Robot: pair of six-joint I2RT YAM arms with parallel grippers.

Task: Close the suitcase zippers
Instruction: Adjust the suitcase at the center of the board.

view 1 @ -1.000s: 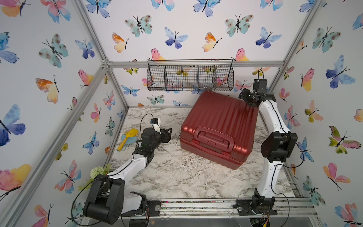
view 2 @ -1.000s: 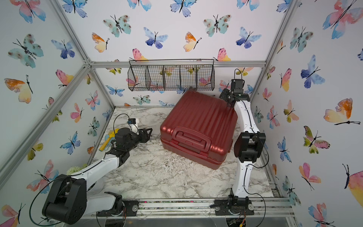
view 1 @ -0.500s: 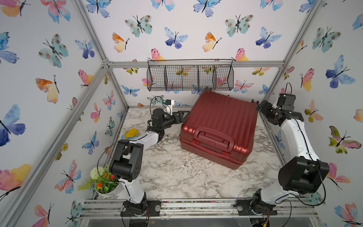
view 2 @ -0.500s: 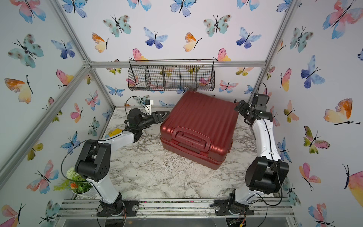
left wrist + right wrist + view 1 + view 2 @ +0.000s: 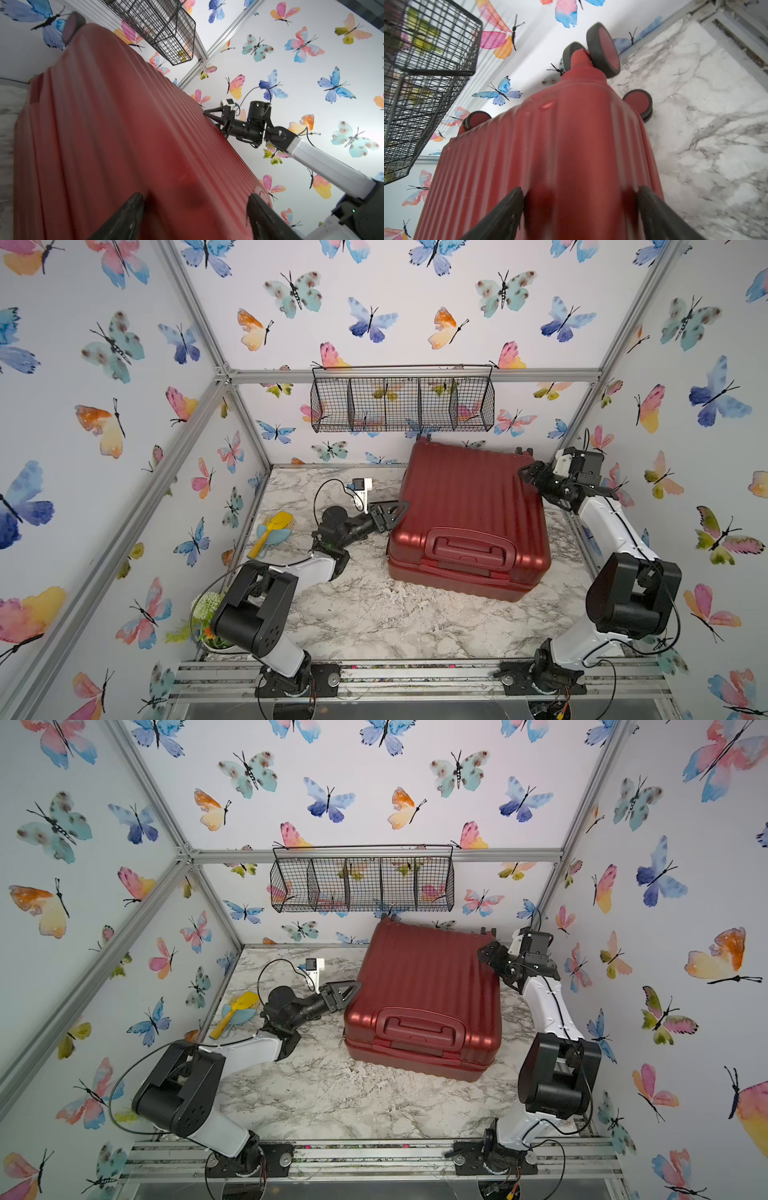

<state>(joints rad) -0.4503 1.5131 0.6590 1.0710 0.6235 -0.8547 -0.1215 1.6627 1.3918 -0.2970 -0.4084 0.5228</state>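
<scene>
Here the left gripper (image 5: 395, 515) sits spread wide at the side of the suitcase (image 5: 469, 497), the right gripper (image 5: 527, 476) spread wide at its far corner.

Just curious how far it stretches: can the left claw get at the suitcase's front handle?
Probably yes: nothing stands before the handle, and the open left claw sits right at the suitcase.

My top views look down from the front over the whole surface (image 5: 374, 626); both wrist cameras sit close against the suitcase (image 5: 108, 133), shared by all.
</scene>
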